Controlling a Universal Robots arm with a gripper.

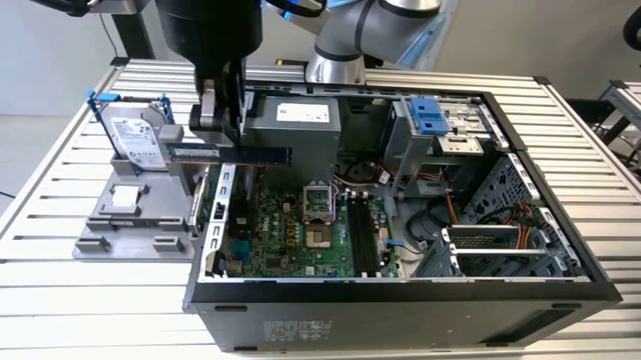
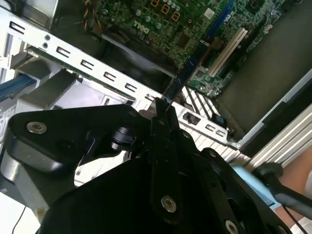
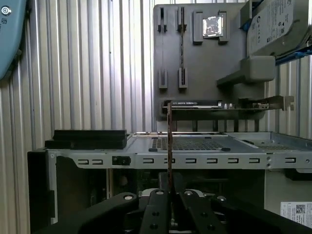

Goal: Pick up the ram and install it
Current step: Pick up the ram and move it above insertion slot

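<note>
Ram (image 1: 258,154) pinched in gripper (image 1: 228,145), upper left of exterior view, over case (image 1: 401,300) edge; seemingly not yet in slots (image 1: 362,236).

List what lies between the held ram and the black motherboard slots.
In the exterior view, the CPU socket sits between the ram and the slots.

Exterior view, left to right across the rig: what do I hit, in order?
hard drive → ram, clamped in the gripper → CPU socket → black memory slots → blue drive-bay latch
</note>
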